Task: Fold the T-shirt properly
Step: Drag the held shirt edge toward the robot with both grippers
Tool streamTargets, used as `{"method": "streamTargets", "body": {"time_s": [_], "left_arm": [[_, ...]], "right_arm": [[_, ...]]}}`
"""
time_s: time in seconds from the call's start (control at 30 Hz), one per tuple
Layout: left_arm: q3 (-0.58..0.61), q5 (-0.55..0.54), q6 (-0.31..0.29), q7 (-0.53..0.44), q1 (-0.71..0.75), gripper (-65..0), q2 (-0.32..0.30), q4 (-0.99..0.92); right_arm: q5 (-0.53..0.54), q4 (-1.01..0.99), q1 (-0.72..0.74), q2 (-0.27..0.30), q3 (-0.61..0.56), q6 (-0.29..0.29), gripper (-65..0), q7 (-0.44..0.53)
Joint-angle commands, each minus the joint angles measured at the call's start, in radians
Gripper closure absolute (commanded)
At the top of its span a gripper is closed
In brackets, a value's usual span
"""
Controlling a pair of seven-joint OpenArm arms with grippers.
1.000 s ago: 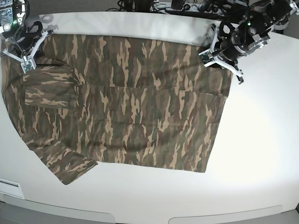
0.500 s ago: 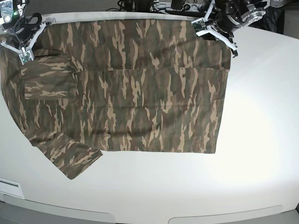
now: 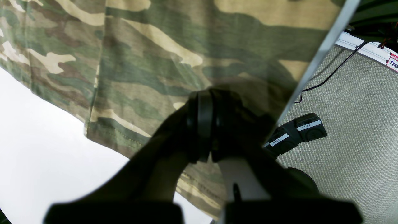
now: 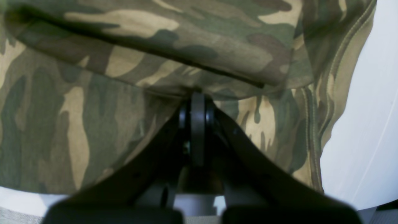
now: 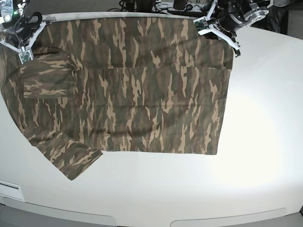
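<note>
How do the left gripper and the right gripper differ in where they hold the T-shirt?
The left gripper holds the T-shirt at its sleeve end; the right gripper holds the hem end. The left one sits at the table's far edge. Both are shut on cloth.

The T-shirt (image 5: 128, 85) is held up over the table (image 5: 255, 142), reaching its far edge.
</note>
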Motion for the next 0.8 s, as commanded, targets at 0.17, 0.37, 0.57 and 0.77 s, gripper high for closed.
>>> {"method": "streamTargets", "body": {"time_s": [0.17,0.37,0.57,0.77], "left_arm": [[0.005,-0.016,-0.014,0.029,0.009,0.0,-0.014,0.039],[0.005,-0.015,-0.014,0.029,0.008,0.0,-0.014,0.055],[0.004,0.085,-0.014,0.029,0.008,0.0,-0.014,0.054],[0.005,0.117,-0.014,0.028,0.008,0.0,-0.014,0.054]], "right_arm": [[0.044,-0.035,-0.043,-0.008,-0.016,0.037,0.0,-0.243],[0.077,-0.035,-0.042,-0.008,-0.016,0.033,0.0,-0.251],[0.079,-0.035,-0.042,-0.008,-0.016,0.006,0.0,-0.246],[0.079,-0.035,-0.043,-0.008,-0.016,0.000,0.0,-0.291]]}}
